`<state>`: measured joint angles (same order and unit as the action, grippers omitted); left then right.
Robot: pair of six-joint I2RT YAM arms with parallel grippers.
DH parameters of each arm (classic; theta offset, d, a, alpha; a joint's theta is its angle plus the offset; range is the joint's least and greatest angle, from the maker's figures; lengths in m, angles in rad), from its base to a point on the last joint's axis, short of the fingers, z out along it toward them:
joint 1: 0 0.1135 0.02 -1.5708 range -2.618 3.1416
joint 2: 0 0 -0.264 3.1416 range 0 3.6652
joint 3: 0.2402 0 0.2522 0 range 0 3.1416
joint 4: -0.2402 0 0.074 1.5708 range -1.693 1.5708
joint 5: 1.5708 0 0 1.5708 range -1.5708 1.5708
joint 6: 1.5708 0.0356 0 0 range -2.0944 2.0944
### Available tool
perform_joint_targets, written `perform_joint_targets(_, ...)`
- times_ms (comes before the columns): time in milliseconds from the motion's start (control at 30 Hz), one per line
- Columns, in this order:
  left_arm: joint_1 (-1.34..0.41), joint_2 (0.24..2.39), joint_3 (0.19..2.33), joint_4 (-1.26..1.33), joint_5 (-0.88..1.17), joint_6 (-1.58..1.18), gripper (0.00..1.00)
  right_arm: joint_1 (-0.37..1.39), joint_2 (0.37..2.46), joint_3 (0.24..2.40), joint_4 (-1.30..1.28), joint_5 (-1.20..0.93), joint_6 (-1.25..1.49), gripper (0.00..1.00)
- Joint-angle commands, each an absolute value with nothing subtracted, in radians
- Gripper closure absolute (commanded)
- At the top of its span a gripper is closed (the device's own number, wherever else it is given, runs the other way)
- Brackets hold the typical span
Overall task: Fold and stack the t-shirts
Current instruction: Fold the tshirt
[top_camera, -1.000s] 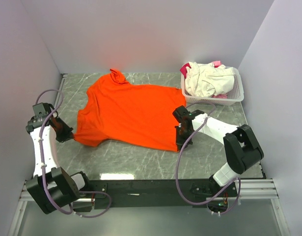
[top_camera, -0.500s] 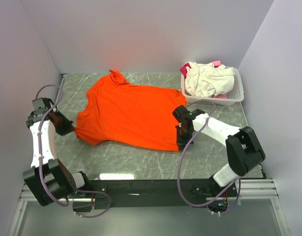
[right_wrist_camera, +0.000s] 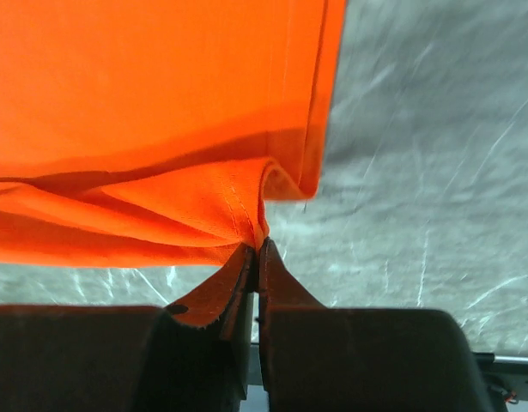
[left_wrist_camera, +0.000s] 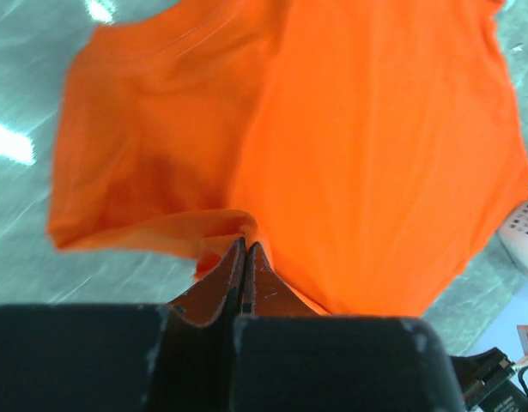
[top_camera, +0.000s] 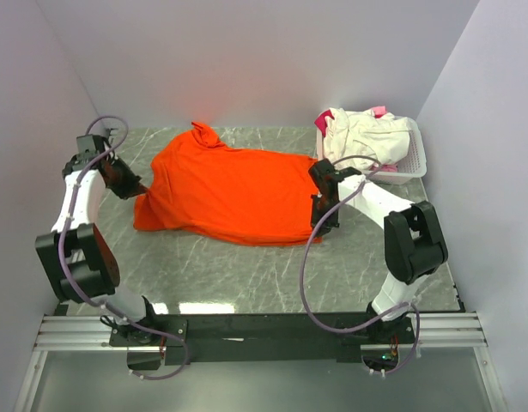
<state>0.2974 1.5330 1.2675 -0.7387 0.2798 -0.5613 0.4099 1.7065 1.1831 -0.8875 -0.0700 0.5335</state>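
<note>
The bright orange t-shirt (top_camera: 229,193) lies spread across the middle of the table, collar toward the left. My left gripper (top_camera: 138,190) is shut on the shirt's left edge; in the left wrist view the fingertips (left_wrist_camera: 245,249) pinch a fold of orange cloth (left_wrist_camera: 375,154). My right gripper (top_camera: 322,227) is shut on the shirt's near right corner; the right wrist view shows the hem bunched at the tips (right_wrist_camera: 257,249), with orange cloth (right_wrist_camera: 152,86) hanging just above the table. A cream-white t-shirt (top_camera: 358,137) and a pink one (top_camera: 379,111) lie crumpled in the basket.
A white slatted plastic basket (top_camera: 399,174) stands at the back right, just behind the right arm. The grey marble tabletop (top_camera: 246,275) shows bare in front of the orange shirt. Pale walls close the table on the left, back and right.
Both grippers have moved toward the back of the table, still shut on the orange shirt. Its near edge has been drawn back with them, and the left side is now gathered up.
</note>
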Motion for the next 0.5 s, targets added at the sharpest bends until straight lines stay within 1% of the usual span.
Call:
perform_joint_targets(0,0.264,1.598,1.382,-0.683,0.322,-0.584,0.99,0.365,1.747,1.265,-0.911,-0.066,0.497,1.00)
perform_joint_targets(333,0.233,1.839,1.629,-0.680,0.347,-0.617,0.99,0.296,1.931,1.506,-0.966,-0.074,0.440,1.00)
perform_joint_targets(467,0.222,1.919,1.712,-0.686,0.364,-0.618,0.99,0.276,1.976,1.565,-0.980,-0.077,0.442,1.00)
